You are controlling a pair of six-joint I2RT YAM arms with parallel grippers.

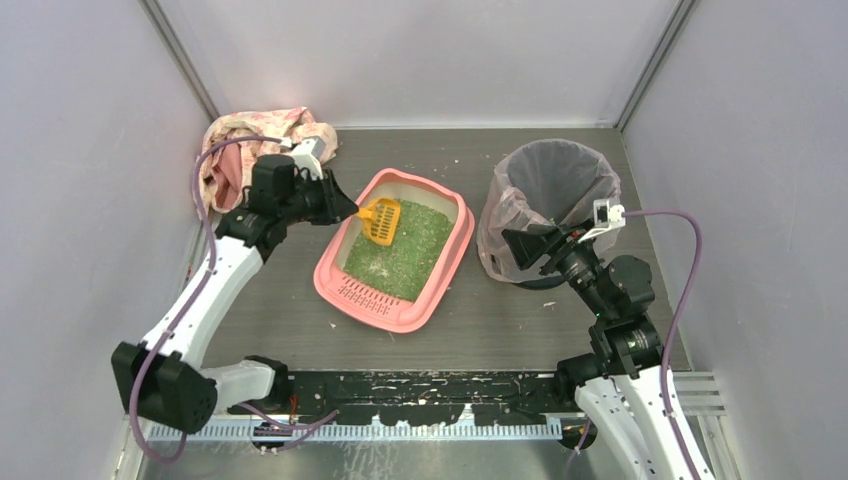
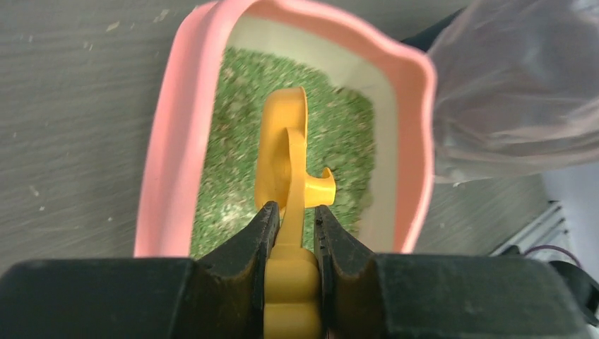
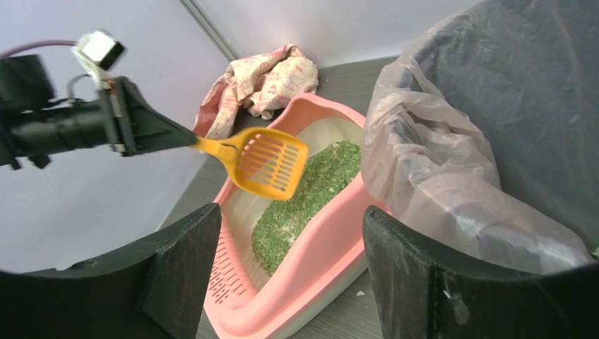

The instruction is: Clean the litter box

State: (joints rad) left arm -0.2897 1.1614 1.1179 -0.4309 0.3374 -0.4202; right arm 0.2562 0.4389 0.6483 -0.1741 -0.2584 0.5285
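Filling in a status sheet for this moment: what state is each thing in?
litter box, lying flat, green litter inside.
scoop, raised over the litter, looks empty.
left hand, shut on the scoop's handle.
right hand, open, empty, beside the bin.
bin, upright, open, lined with a bag.
cloth, crumpled in the far corner.

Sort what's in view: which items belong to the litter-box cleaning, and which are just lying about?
Job:
- litter box
- yellow scoop, in the jaws of the left gripper
- bag-lined bin, probably for the waste

Lying about:
- patterned cloth, far-left corner
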